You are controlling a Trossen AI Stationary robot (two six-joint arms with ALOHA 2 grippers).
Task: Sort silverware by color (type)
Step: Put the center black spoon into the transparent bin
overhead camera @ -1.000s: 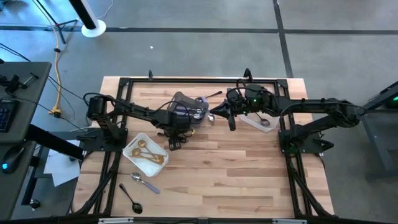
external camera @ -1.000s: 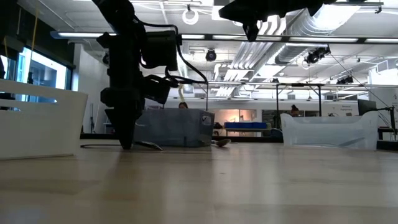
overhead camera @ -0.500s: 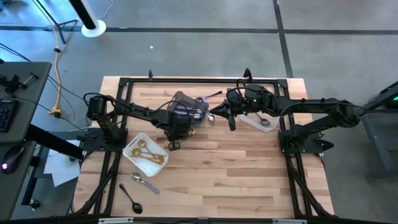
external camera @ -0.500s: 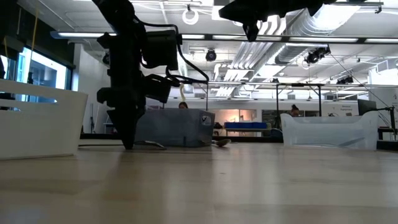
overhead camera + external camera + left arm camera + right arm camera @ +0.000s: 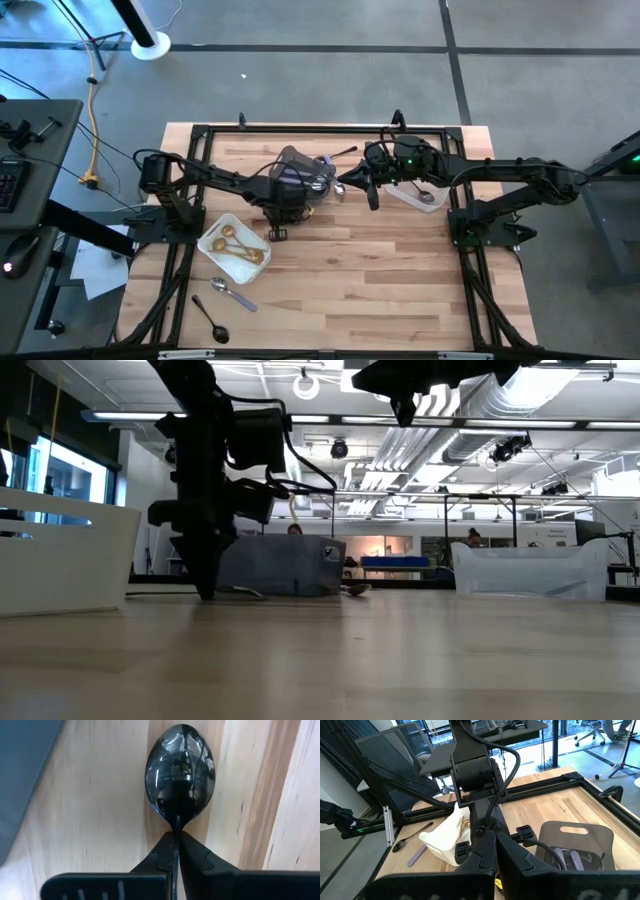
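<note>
The left gripper [image 5: 176, 851] is down at the table [image 5: 380, 270], just in front of the grey bin [image 5: 303, 170], with its two fingers pinched tight on the neck of a black spoon [image 5: 180, 770]. The spoon's bowl sticks out past the fingertips, just over the pale wood; I cannot tell whether it touches the boards. From table height the left arm [image 5: 205, 480] stands upright, its tip at the tabletop in front of the bin.

The right gripper [image 5: 495, 851] hangs higher, above the table between the grey bin and the clear tub [image 5: 418, 193], its fingers pressed together with nothing between them.

Lilac-handled pieces [image 5: 570, 856] lie inside the grey bin. Gold spoons [image 5: 236, 246] rest in the white tray [image 5: 212, 232] near the left front of the table. Further forward, a lilac-handled spoon [image 5: 232, 293] and another black spoon [image 5: 212, 319] lie loose on the wood, near each other. A dark piece [image 5: 345, 153] lies behind the bin, and a black spoon [image 5: 427, 197] sits in the clear tub.
</note>
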